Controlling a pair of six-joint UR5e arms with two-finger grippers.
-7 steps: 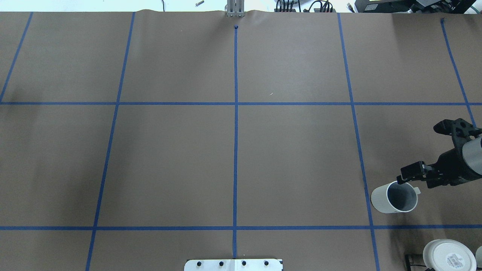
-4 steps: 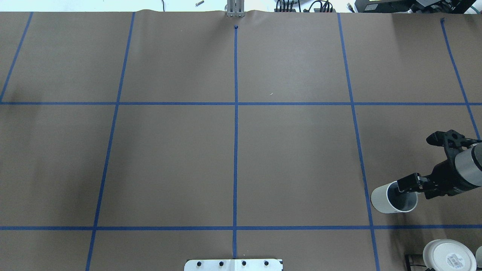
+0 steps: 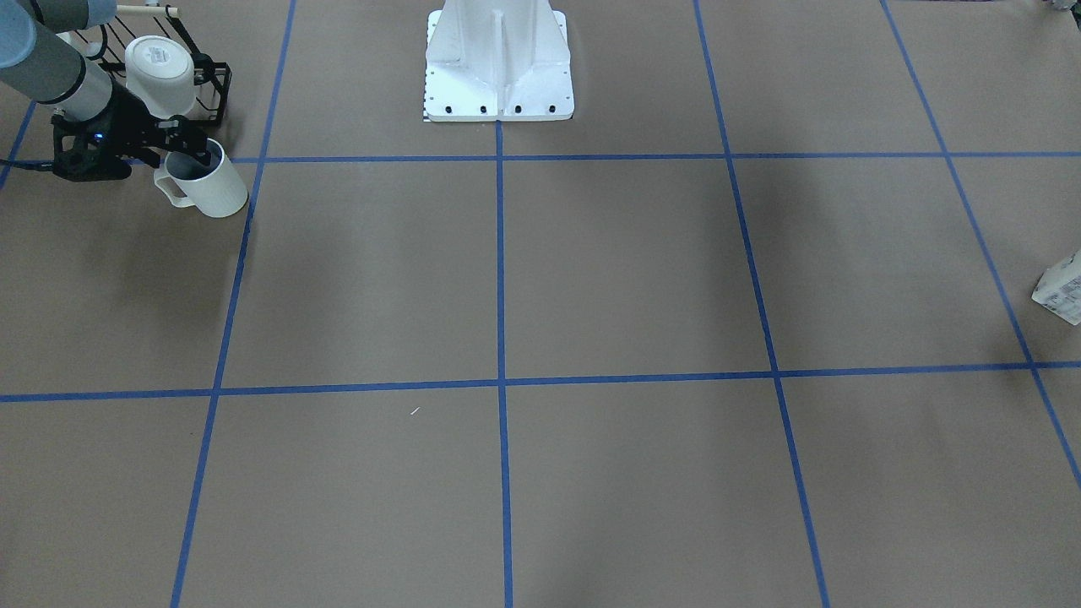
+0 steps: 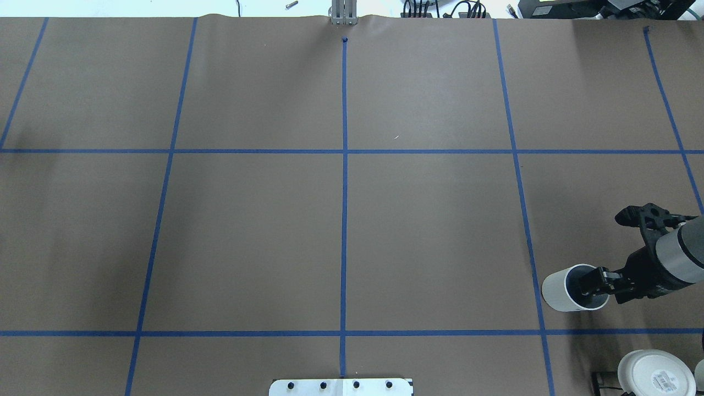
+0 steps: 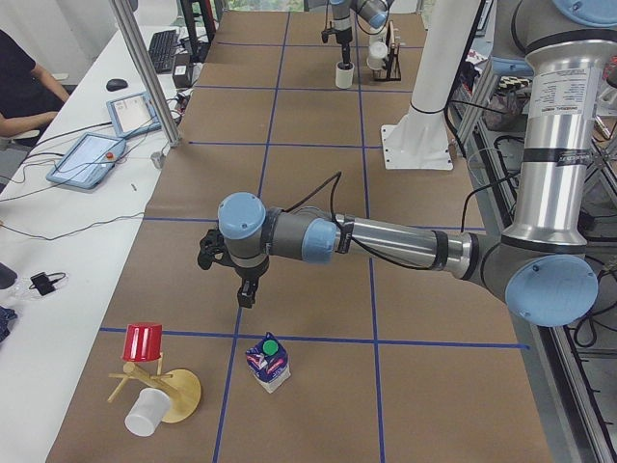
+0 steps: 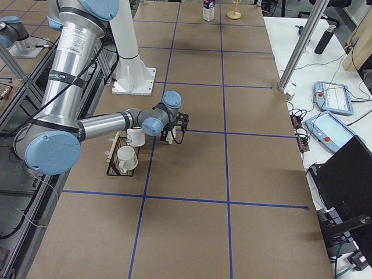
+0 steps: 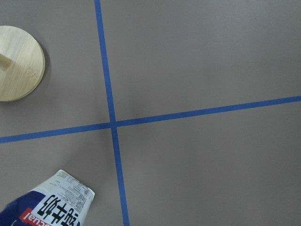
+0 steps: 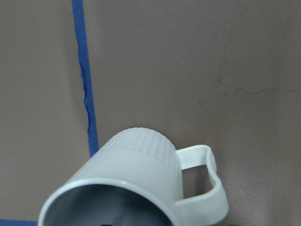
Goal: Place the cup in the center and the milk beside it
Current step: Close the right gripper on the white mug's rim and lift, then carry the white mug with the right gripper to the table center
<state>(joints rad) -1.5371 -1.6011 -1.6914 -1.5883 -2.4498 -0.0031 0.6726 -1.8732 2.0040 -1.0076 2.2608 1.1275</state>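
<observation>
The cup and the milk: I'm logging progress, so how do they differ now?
The cup is a white ribbed mug with a handle; the milk is a blue-and-white carton with a green cap. The right gripper reaches into the cup's rim; the left gripper hangs apart from the milk. Both stand upright, far from the center.

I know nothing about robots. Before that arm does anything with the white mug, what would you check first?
1. White ribbed mug stands upright on the brown paper: ok.
2. Right gripper at its rim, one finger inside: ok.
3. Grip closed on the mug: not yet.
4. Center at the blue tape crossing is bare: ok.
5. Blue-and-white milk carton, green cap, upright: ok.
6. Left gripper open for it: ok.
</observation>
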